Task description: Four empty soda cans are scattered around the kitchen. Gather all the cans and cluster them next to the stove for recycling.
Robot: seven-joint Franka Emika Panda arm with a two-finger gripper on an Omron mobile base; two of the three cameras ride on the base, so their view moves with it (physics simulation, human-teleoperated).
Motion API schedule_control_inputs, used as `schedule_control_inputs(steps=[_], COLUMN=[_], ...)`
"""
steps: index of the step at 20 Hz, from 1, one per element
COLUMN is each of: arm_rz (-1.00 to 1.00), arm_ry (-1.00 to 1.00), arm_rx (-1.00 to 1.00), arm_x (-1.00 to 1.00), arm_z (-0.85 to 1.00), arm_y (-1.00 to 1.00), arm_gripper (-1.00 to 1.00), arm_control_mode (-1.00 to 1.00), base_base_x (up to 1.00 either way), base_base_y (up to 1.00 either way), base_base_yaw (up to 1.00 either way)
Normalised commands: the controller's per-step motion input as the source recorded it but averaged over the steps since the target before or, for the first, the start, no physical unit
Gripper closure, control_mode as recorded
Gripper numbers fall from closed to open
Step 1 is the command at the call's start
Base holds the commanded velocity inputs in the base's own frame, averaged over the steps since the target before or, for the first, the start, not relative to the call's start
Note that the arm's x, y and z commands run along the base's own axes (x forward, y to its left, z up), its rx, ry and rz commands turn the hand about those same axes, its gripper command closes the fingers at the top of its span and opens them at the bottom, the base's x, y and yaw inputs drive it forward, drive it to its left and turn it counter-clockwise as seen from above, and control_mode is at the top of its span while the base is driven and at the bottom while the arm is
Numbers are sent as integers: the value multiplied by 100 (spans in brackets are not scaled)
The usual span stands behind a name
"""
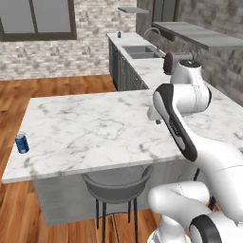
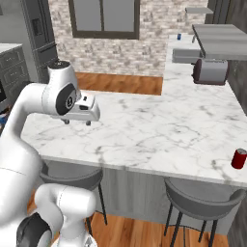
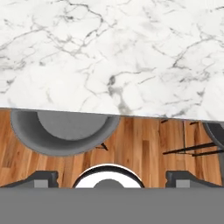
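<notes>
The far small blue can (image 1: 119, 34) on the back tabletop beside the steel sink (image 1: 137, 51) is too small to read any markings; in the right base view it is a blue speck (image 2: 179, 36) near the far end of that run. The robot's own white arm (image 1: 182, 123) covers part of the marble island tabletop (image 1: 95, 128) and much of the side tabletop in the left base view. The dark red toaster-like appliance (image 2: 210, 71) sits under a grey wall shelf (image 2: 219, 38) that cuts off its top. No stove can be made out.

A blue soda can with a silver top (image 1: 21, 143) stands upright at the left edge of the island tabletop, close to its near left corner. A red soda can (image 2: 239, 158) stands upright near the front edge of the tabletop at its right end. Between the two, the marble is bare and wide. Two grey round-backed stools (image 1: 116, 185) (image 2: 200, 200) are tucked under the front edge, over the wooden plank floor (image 1: 57, 88).

The arm rises, bends at the elbow and holds its wrist level above the tabletop's middle, well apart from both cans. The gripper (image 2: 77, 121) points down; in the hand view its dark fingers (image 3: 41, 178) stand wide apart, released, with nothing between them, looking down on the front edge and a stool seat.
</notes>
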Motion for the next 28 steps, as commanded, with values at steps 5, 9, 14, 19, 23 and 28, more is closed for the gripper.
schedule_control_inputs(steps=[5,9,14,19,23,28], arm_rz=[-5,-3,-6,-8,-6,0], arm_ry=[-15,-15,-11,-12,-6,-1], arm_rx=[0,0,0,0,0,1], arm_x=[-58,-67,-76,-70,-52,-30], arm_z=[1,0,0,0,0,0], arm_y=[0,0,0,0,0,0], arm_gripper=[-100,-100,-100,-100,-100,-100], arm_control_mode=[-100,-100,-100,-100,-100,-100], base_base_x=[0,0,0,0,0,0], base_base_y=[0,0,0,0,0,0], base_base_yaw=[0,0,0,0,0,0])
